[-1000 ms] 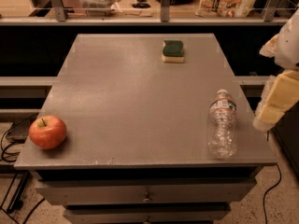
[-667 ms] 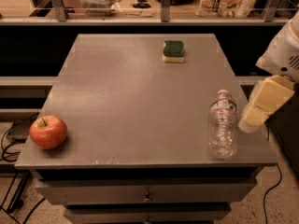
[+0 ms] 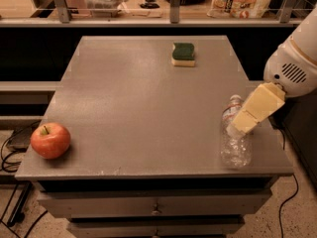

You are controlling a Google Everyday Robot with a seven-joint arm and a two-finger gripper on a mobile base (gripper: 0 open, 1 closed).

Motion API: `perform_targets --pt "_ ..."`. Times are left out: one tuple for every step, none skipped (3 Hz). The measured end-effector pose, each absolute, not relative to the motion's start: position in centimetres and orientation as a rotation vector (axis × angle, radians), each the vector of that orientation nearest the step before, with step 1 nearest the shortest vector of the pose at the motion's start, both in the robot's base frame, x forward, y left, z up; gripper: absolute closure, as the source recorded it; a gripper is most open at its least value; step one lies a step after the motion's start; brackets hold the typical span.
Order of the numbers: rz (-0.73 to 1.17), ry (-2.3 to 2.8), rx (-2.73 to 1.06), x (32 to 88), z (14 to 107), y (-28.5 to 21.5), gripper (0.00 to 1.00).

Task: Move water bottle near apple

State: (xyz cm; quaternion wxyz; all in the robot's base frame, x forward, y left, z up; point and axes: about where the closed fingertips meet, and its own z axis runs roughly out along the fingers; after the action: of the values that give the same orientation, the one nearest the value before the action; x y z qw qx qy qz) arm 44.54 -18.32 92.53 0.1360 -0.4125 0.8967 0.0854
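The water bottle [image 3: 236, 145] lies on its side near the front right corner of the grey table [image 3: 138, 98], with its white cap pointing to the back. The red apple [image 3: 50, 140] sits at the front left corner, far from the bottle. My gripper [image 3: 242, 124], cream-coloured, reaches in from the right on a white arm [image 3: 292, 66]. It hangs over the middle of the bottle and hides part of the bottle's label. I cannot tell whether it touches the bottle.
A green and yellow sponge [image 3: 183, 53] lies at the back middle of the table. A railed shelf [image 3: 168, 19] with bags and containers runs behind the table. Drawers [image 3: 156, 207] are under the tabletop. Cables lie on the floor at left.
My gripper and arm have moved left from beyond the table's right edge to over the bottle. The bottle, apple and sponge have not moved.
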Motion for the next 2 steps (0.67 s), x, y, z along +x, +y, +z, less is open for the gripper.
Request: perform_targets --pt "0.264 2.599 -1.188 44.7 91.4 -18.1 0.00" --pt "0.322 2.603 -1.155 45.4 88.8 -17.3 0.00"
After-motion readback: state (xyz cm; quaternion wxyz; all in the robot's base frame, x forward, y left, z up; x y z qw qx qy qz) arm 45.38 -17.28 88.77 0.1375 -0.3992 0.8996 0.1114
